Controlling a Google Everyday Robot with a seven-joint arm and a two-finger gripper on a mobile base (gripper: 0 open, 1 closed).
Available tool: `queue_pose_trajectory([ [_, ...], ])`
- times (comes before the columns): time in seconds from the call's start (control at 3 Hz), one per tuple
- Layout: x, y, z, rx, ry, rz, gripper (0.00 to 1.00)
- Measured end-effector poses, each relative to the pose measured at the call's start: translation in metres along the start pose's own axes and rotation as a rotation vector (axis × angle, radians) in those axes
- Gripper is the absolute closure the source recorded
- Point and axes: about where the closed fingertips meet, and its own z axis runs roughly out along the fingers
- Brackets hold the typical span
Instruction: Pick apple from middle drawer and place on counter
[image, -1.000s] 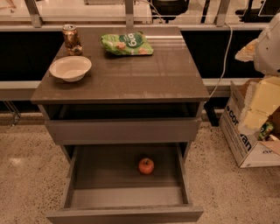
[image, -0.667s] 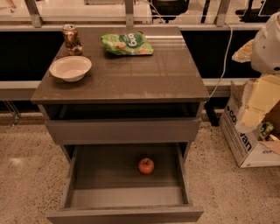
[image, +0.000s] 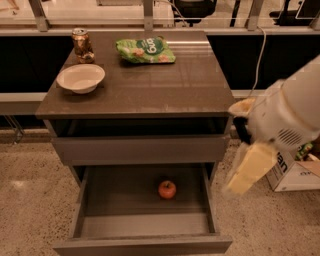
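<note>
1. Cream-yellow and blurred, the gripper (image: 248, 169) hangs at the right of the cabinet, outside the open drawer, with speckled floor (image: 30, 210) behind it. Whether it is open or closed I cannot tell; it holds nothing that shows.
2. Above it is the bulky white arm (image: 290, 117), which runs up and off the right edge of the view, level with the cabinet's top.
3. Left of and below the gripper, and well apart from it, the apple (image: 167, 189) sits in the middle drawer (image: 125, 197). It is red-orange, stands stem up, and rests on the grey floor towards the back, a little right of centre, touching no wall.
4. The middle drawer is pulled far out, its flat front at the bottom of the view.
5. Over it, the upper drawer (image: 140, 149) stands slightly ajar, with a dark gap under the slab.
6. The counter (image: 160, 87) is glossy brown-grey. On it are a white bowl (image: 80, 78) at the front left, a can (image: 81, 45) just behind the bowl, and a green snack bag (image: 145, 50) at the back centre.
7. A cardboard box (image: 295, 172) stands on the floor at the far right, partly hidden by the arm.
</note>
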Motion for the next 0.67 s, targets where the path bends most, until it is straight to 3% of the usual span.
queue_pose_trajectory([
  [0.33,0.0078,0.0181,0.0326,-0.008,-0.044,0.038,0.0],
  [0.67,0.0092,0.0177,0.033,-0.005,-0.038,0.039,0.0],
])
